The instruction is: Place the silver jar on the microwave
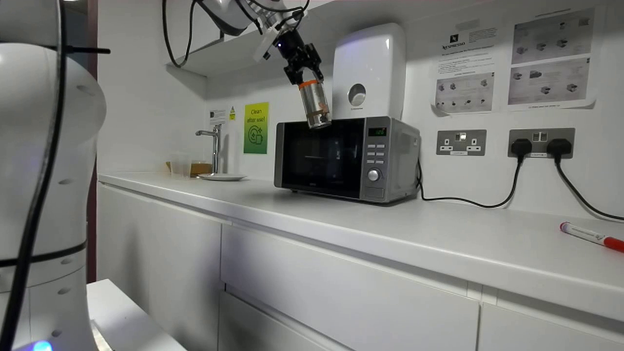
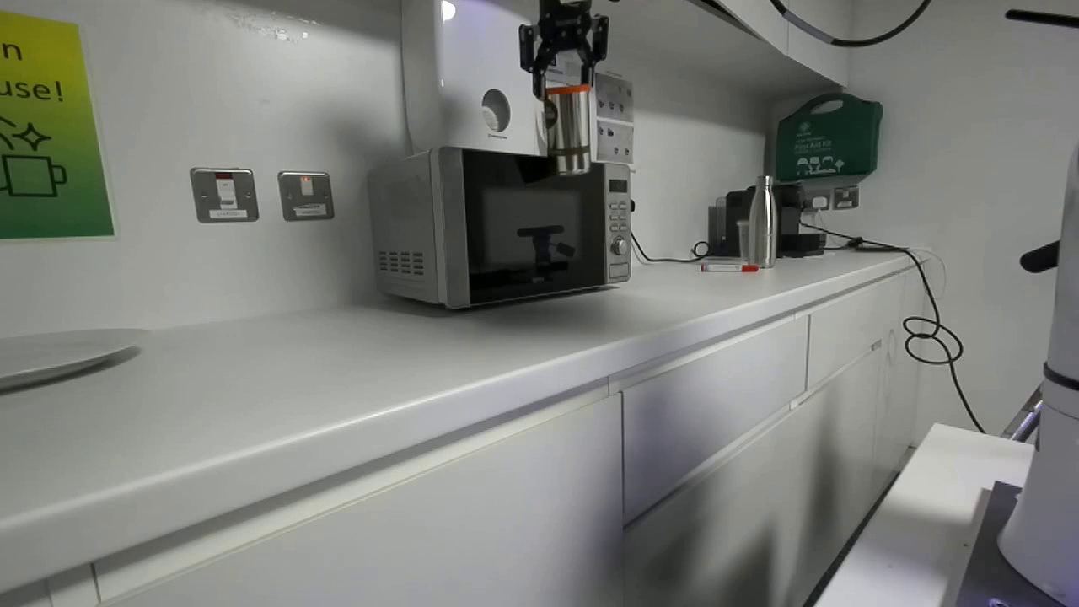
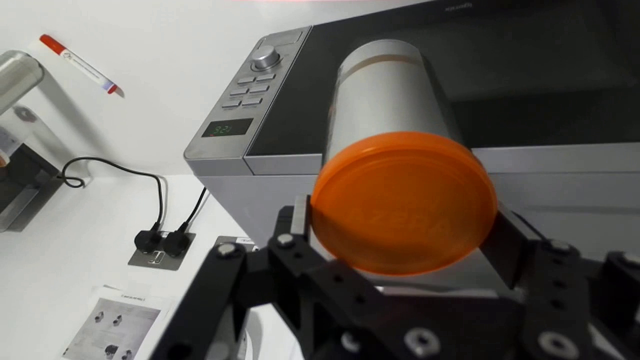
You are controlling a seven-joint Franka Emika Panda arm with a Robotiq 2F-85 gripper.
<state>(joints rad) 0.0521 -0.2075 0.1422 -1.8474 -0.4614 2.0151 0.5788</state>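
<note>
a silver-grey, boxy, dark-glass microwave [image 1: 321, 165] is standing mid-frame in an exterior view; at upper centre your black, two-fingered gripper [image 1: 307, 79] is clamping a tilted, orange-topped, cylindrical silver metal jar [image 1: 315, 104], overlapping the microwave's top edge.

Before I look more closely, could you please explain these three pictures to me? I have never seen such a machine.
The machine is a white jointed robot arm ending in a black two-fingered gripper. Two pictures come from cameras outside it; the last comes from a camera on its wrist. The gripper is closed on a small cylindrical silver metal jar, near its orange top. The jar hangs in the air; in both exterior views its lower end appears in front of the boxy silver-grey microwave. The microwave stands on a white counter, together with a red-and-white pen and a slim steel bottle.
</note>
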